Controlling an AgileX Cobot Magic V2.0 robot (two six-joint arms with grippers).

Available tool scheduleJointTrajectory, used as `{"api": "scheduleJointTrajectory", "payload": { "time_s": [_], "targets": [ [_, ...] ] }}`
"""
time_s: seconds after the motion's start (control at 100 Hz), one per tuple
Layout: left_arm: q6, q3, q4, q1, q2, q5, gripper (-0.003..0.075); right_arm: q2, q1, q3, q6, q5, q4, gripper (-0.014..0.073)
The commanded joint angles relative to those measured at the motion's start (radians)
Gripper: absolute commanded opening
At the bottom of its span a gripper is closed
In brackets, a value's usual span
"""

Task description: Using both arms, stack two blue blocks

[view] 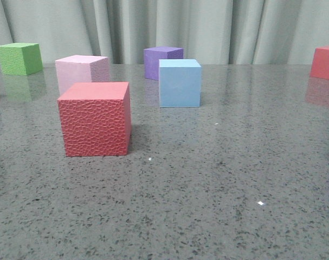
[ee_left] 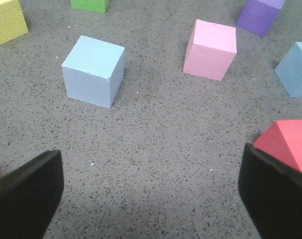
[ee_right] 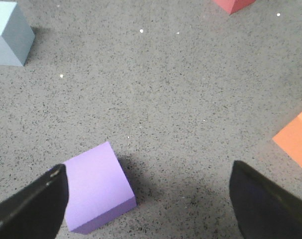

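- While both blue blocks stand apart, unstacked, the left gripper (ee_left: 151, 194) hovers with jaws spread, empty; one blue block (ee_left: 93, 70) lies ahead of its fingers.
- Right gripper (ee_right: 148, 204) hangs open-jawed, empty; the other blue block (ee_right: 9, 34) sits well ahead of it.
- Next, I judge, each arm must reach forward.

No legible text, labels or numbers.

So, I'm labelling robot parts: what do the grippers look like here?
Only fingertips show, in the wrist views. The left gripper and right gripper each have two broad, matte black fingers with slanted edges. No cables or markings are visible; the arms are unseen.
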Motion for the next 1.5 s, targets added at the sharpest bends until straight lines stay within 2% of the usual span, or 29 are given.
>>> {"api": "scheduleJointTrajectory", "payload": {
  "time_s": [0.0,0.48,0.72,0.98,1.25,1.49],
  "targets": [
    [0.000,-0.035,-0.015,-0.007,0.008,-0.062,0.0681,-0.022,-0.007,-0.021,-0.007,-0.055,-0.009,0.0646],
    [0.000,-0.035,-0.015,-0.007,0.008,-0.069,0.0681,-0.028,-0.007,-0.021,-0.007,-0.088,-0.009,0.0646],
    [0.000,-0.047,0.042,-0.007,0.018,-0.144,0.0681,-0.028,-0.007,-0.021,-0.007,-0.095,-0.009,0.0646],
    [0.012,-0.201,0.158,-0.007,0.183,-0.151,0.0681,-0.028,-0.007,-0.021,-0.007,-0.109,-0.009,0.0646],
    [0.159,-0.424,0.160,-0.007,0.443,-0.073,0.0681,-0.028,-0.007,-0.021,-0.007,-0.117,-0.017,0.0646],
    [0.219,-0.582,0.149,-0.003,0.639,-0.051,0.0681,-0.028,-0.007,-0.021,-0.007,-0.117,-0.021,0.0646]
  ]
}}
